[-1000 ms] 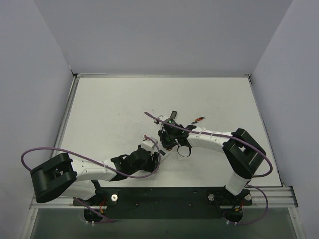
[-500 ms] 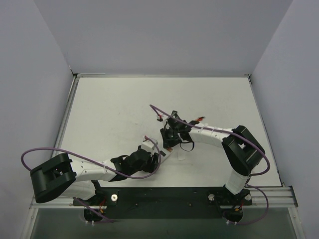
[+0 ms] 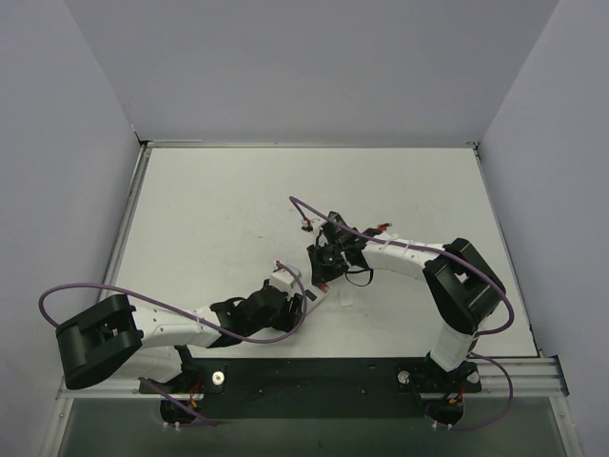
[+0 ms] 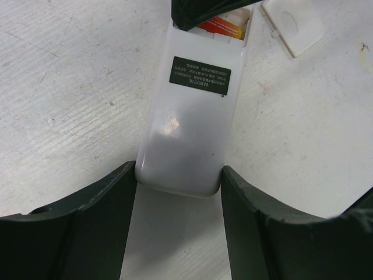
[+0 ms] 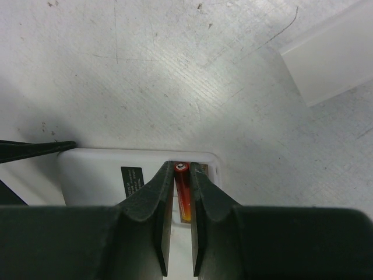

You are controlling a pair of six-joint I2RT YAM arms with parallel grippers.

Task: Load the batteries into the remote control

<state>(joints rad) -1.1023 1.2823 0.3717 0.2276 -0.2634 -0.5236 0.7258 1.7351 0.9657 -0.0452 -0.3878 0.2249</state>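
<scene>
White plastic, long and narrow, the rectangular remote control [image 4: 186,134] lies on the pale scuffed table [image 4: 70,87] with its plain face up, a small dark label [image 4: 200,76] printed near the open battery bay [image 4: 230,32] at its far end. The left claw [image 4: 179,173] is closed on the remote control's near end, one dark finger [image 4: 113,198] pressed against each long side. The right claw [image 5: 182,169] is almost shut, pinching a thin red cylindrical battery [image 5: 184,198] between its fingertips directly over that open bay; whether the battery touches the bay floor cannot be told. From the left wrist, red-and-orange battery casing shows inside the bay beneath the right claw's dark tip. A small flat white plastic cover [image 4: 293,23] lies on the table just beside the remote control's far end, apart from it.
</scene>
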